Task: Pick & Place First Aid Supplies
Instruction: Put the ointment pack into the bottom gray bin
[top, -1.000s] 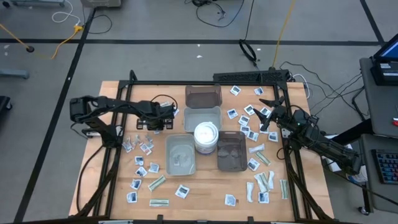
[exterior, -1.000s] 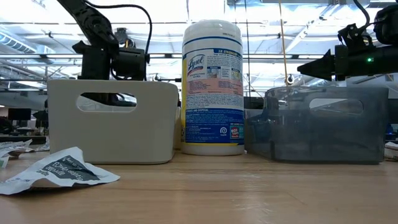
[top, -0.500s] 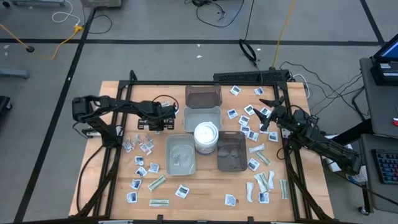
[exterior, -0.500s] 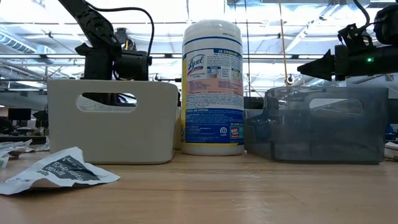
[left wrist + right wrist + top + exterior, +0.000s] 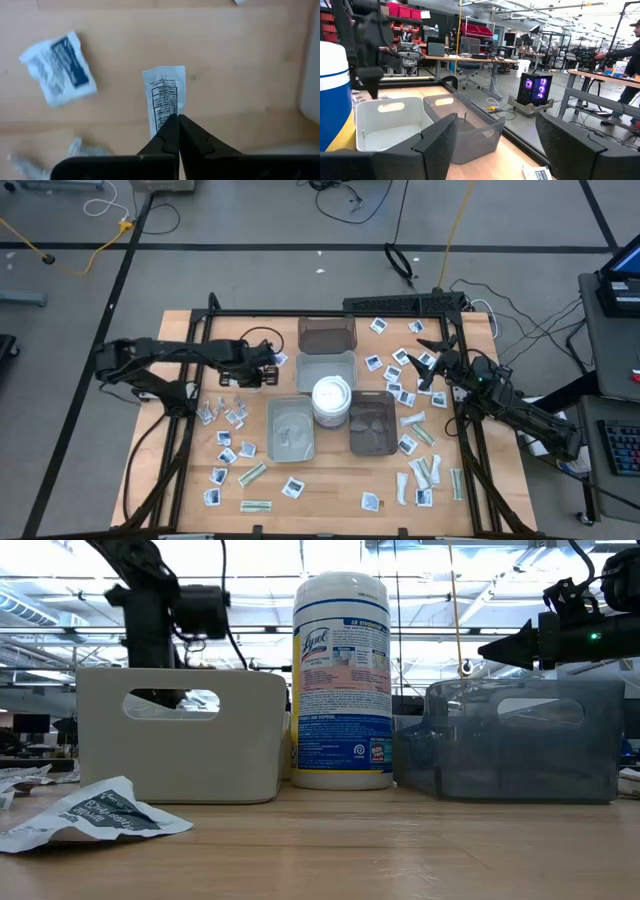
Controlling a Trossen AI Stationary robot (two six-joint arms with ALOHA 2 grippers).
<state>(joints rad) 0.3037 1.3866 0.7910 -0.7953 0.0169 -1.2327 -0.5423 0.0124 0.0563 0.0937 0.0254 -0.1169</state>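
Left gripper (image 5: 176, 120) has just closed, pinching a narrow strip packet (image 5: 165, 97) and lifting it at table's 10 o'clock: pick done, tray drop next. Right gripper (image 5: 432, 360) waits spread at 2 o'clock.

The left arm reaches from the left edge of the desk toward the middle, stretched out almost level; its wrist points down; the left gripper (image 5: 262, 374) has its two dark fingers (image 5: 170, 134) pressed together, tips touching, and they pinch the lower end of a narrow strip (image 5: 165, 98). The right arm comes in from the right side, bent at the elbow, and waits above the right part of the desk; the right gripper (image 5: 430, 360) is held level, with its fingers (image 5: 436, 140) spread wide apart and nothing between them.
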